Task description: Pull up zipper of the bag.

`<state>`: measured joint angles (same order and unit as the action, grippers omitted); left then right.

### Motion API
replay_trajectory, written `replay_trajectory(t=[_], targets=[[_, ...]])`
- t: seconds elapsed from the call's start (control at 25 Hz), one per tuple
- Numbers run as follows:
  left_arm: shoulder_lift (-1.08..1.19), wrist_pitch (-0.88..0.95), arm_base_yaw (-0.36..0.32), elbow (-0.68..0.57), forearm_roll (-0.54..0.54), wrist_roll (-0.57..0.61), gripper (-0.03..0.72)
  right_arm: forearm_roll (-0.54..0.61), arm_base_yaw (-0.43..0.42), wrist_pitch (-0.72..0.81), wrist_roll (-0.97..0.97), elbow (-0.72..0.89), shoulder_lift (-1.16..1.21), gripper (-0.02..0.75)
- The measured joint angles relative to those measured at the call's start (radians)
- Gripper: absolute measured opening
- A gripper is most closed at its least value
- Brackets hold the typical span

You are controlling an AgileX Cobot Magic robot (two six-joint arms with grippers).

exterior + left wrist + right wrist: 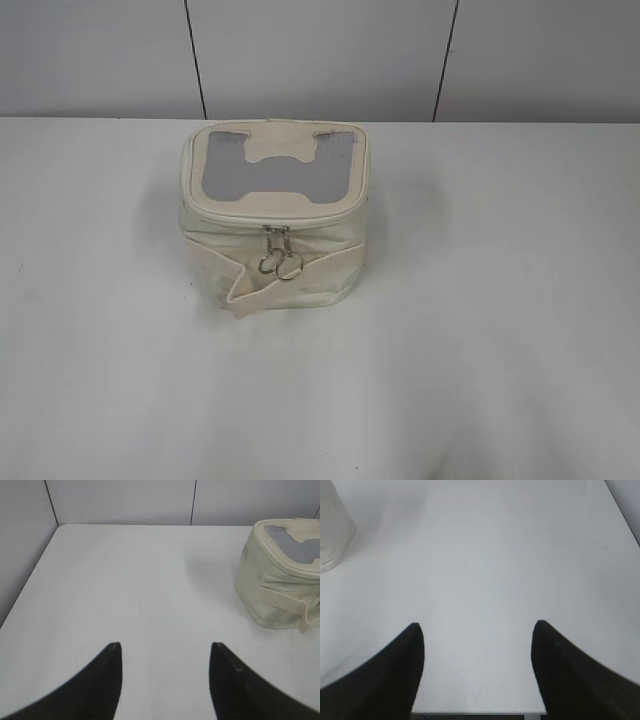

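A small cream bag (274, 213) stands upright on the white surface (480, 330), toward the back of it and near the grey wall panels (320, 55). Its top is a grey panel (272, 170) with a cream tab (275, 148) lying over the middle of it. The zipper (262, 215) runs around the rim of this top, and at the front of the bag two small metal sliders sit side by side, touching or almost touching. From them two silver rings (279, 264) hang down against the front wall, one just beside the other. A flat cream strap (262, 283) crosses the front below the rings, and its left end sticks out a little from the bag toward the surface.

No arm shows in the exterior view. In the left wrist view, the left tool (166, 645) hangs over the bare surface with its two dark fingers (107, 680) spread wide apart, and nothing is between them. The bag is to the right of it and farther back, well apart from the fingertips, and partly cut by the picture edge.

In the right wrist view, the right tool (476, 626) is also wide open and holds nothing; its dark fingers (560, 675) frame only the white surface. At the far left edge a pale rounded shape is visible, probably one side of the bag, though so little of it shows that I cannot be sure. It is well apart from this tool too.
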<state>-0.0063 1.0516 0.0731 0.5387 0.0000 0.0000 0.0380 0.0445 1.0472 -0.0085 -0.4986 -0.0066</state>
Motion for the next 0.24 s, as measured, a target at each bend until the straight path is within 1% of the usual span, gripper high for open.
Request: replay_trajectory(t=[0.24], targets=[[0.0, 0.0, 0.0, 0.0, 0.0, 0.0, 0.427, 0.0, 0.0, 0.0, -0.001, 0.0, 0.0, 0.526]])
